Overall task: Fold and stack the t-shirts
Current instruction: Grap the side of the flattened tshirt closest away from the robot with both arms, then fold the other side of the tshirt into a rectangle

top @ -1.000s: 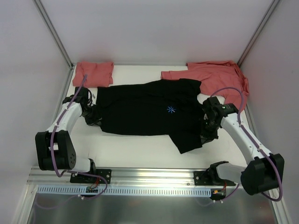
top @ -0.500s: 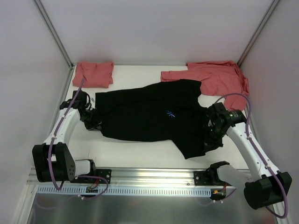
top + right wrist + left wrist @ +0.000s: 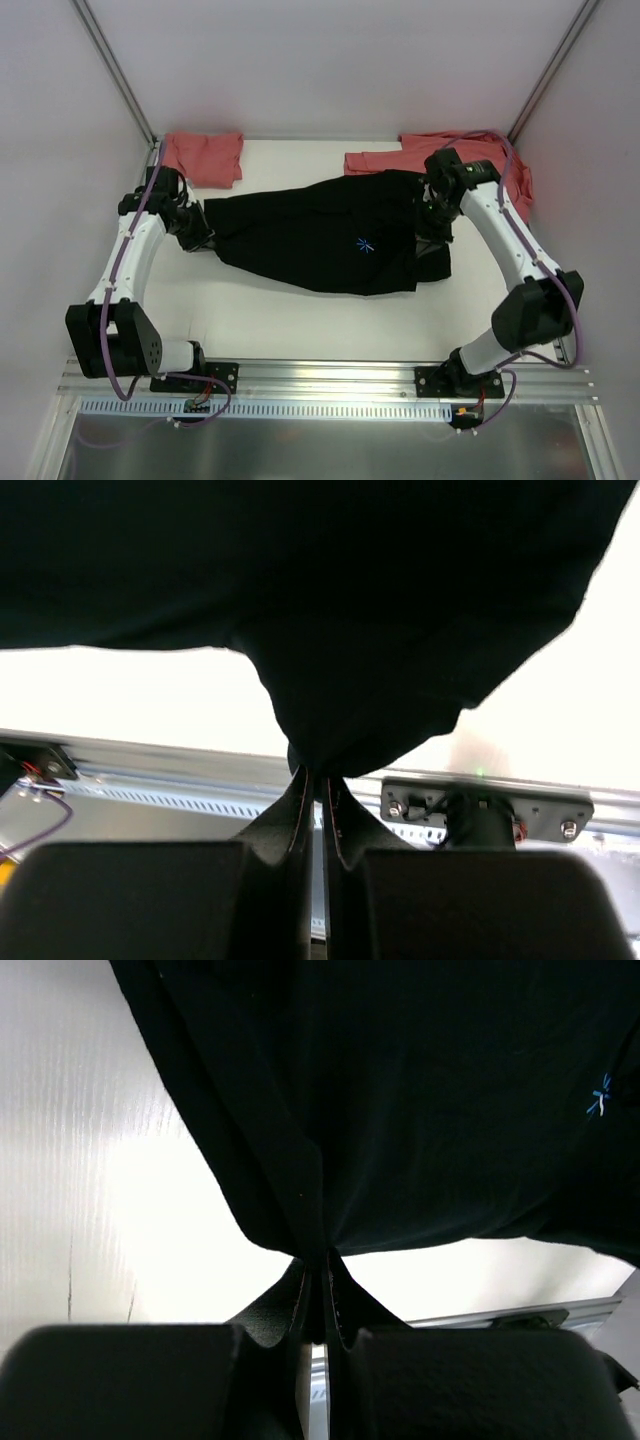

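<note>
The left fingers point(image 3: 305, 1305) are pinched tight on the left end of the black t-shirt point(image 3: 320, 235). The shirt lies long across the middle of the table point(image 3: 300, 320), from left to right, pulled out between the two arms. The right fingers point(image 3: 305, 800) are pinched tight on its right end, and some cloth hangs bunched below them. Each arm has one end, so neither is nearer. A folded red t-shirt point(image 3: 203, 158) sits in the far left corner. A crumpled red t-shirt point(image 3: 460, 158) lies far right, just beside the right arm. White table shows on the near side, so that looks like the best room to lay the black one flat
</note>
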You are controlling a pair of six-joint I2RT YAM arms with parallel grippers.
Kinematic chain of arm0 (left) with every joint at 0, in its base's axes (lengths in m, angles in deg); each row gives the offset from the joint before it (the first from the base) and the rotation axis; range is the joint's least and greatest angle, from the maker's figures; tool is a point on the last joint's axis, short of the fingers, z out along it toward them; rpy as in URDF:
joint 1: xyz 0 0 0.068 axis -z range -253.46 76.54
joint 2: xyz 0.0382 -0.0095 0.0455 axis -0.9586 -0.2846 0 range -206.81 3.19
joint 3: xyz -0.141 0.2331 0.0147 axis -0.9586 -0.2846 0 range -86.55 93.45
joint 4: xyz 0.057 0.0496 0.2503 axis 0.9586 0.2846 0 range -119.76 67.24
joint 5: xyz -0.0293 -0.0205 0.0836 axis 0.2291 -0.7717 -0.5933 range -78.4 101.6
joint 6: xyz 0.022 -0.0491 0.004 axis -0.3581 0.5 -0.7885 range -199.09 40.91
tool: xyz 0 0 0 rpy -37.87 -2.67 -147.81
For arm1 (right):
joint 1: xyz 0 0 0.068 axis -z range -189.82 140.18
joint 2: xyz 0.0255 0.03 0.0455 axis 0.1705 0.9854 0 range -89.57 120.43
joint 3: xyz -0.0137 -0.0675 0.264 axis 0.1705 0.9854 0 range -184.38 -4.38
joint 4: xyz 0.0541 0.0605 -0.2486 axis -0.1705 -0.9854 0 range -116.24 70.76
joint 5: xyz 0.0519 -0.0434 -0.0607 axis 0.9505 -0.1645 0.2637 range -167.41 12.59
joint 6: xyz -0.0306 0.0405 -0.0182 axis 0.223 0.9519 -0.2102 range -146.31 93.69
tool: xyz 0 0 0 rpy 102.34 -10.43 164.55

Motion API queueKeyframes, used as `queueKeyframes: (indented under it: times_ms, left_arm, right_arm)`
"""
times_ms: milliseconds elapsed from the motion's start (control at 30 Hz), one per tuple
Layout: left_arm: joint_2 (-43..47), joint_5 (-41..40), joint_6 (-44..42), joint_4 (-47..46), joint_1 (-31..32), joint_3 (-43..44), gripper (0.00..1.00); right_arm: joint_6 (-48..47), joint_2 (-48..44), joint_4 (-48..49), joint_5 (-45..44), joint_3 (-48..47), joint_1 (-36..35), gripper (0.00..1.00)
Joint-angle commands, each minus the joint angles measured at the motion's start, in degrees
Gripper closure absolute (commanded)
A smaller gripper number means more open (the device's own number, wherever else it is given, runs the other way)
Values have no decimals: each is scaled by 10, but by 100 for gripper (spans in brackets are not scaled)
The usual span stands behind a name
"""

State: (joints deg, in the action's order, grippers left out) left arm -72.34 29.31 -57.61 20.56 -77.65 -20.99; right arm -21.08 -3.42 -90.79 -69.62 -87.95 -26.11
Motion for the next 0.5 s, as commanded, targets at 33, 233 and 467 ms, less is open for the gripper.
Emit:
queueKeyframes:
  times_ms: [33, 233, 467]
  left_arm:
    - [-32, 9, 24, 2, -1, 38, 100]
    - [-79, 9, 28, -3, -1, 76, 100]
    - [-133, 6, 33, -15, -1, 98, 100]
  right_arm:
    - [-26, 82, 7, 22, -92, 5, 99]
    - [-35, 220, -4, 47, -235, 16, 100]
    - [-11, 354, -15, 78, -400, 35, 99]
